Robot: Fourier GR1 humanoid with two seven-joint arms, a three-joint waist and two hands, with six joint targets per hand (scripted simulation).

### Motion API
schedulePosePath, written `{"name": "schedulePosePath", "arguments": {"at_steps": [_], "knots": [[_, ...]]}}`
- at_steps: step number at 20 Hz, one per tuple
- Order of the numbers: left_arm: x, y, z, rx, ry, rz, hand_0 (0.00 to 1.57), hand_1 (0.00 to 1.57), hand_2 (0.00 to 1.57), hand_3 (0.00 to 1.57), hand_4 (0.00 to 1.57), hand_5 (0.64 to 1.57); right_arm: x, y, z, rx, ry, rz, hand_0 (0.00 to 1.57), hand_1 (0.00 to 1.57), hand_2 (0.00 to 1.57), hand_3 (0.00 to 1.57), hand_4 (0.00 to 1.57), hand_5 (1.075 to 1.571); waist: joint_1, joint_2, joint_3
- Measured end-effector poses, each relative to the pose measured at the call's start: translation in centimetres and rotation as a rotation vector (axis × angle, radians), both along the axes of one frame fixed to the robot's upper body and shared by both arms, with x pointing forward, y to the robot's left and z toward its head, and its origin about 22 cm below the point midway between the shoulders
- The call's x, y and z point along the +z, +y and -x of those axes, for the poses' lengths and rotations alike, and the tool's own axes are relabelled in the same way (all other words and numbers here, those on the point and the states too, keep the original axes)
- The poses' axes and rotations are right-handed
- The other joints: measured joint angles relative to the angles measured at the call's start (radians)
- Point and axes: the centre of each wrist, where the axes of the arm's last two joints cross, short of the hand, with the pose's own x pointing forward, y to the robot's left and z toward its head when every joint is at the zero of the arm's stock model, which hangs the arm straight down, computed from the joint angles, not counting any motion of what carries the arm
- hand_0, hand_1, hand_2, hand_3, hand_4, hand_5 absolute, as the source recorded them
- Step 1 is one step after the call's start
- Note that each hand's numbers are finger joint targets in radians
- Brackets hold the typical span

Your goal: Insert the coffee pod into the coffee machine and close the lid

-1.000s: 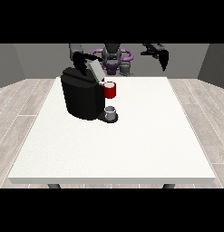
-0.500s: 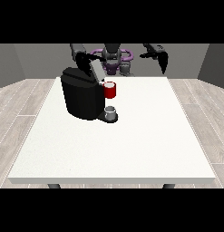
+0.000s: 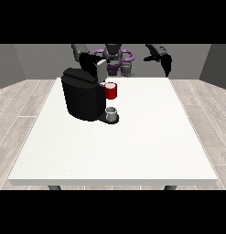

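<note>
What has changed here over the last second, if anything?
The hand at the view's right has drifted a little toward the view's right and down, and hangs raised above the table's far edge, holding nothing. The hand at the view's left has moved a little toward the view's right behind the top of the coffee machine. The machine's light grey lid has swung a little; the rest of the machine, the red thing at the machine, the small grey thing at its base and the table look unchanged.

A large white table (image 3: 132,151) stands on pale wood-plank floor (image 3: 23,105), with plain grey walls (image 3: 36,57) behind.
</note>
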Motion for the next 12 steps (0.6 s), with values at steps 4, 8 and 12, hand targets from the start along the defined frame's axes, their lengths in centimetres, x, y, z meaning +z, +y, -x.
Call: {"name": "schedulePosePath", "arguments": {"at_steps": [4, 8, 12], "knots": [[-0.3, 0.5, -0.2, 0.008, 0.002, 0.007, 0.0, 0.0, 0.0, 0.0, 0.15, 1.571, 0.5, 2.1, -0.1, 0.027, -0.015, 0.041, 0.0, 0.0, 0.0, 0.0, 0.17, 1.571, -0.001, -0.001, 0.0003], [-0.2, -0.3, -0.5, -0.008, -0.016, 0.008, 0.0, 0.0, 0.0, 0.0, 0.12, 1.571, 1.4, 3.8, -0.5, 0.036, -0.043, 0.079, 0.0, 0.0, 0.0, 0.0, 0.14, 1.571, 0.014, -0.001, 0.0002], [0.5, -0.8, -0.6, -0.034, -0.044, 0.004, 0.0, 0.0, 0.0, 0.0, 0.19, 1.571, 1.3, 4.0, -0.7, 0.041, -0.045, 0.096, 0.0, 0.0, 0.0, 0.0, 0.07, 1.571, 0.021, -0.015, 0.0003]]}}
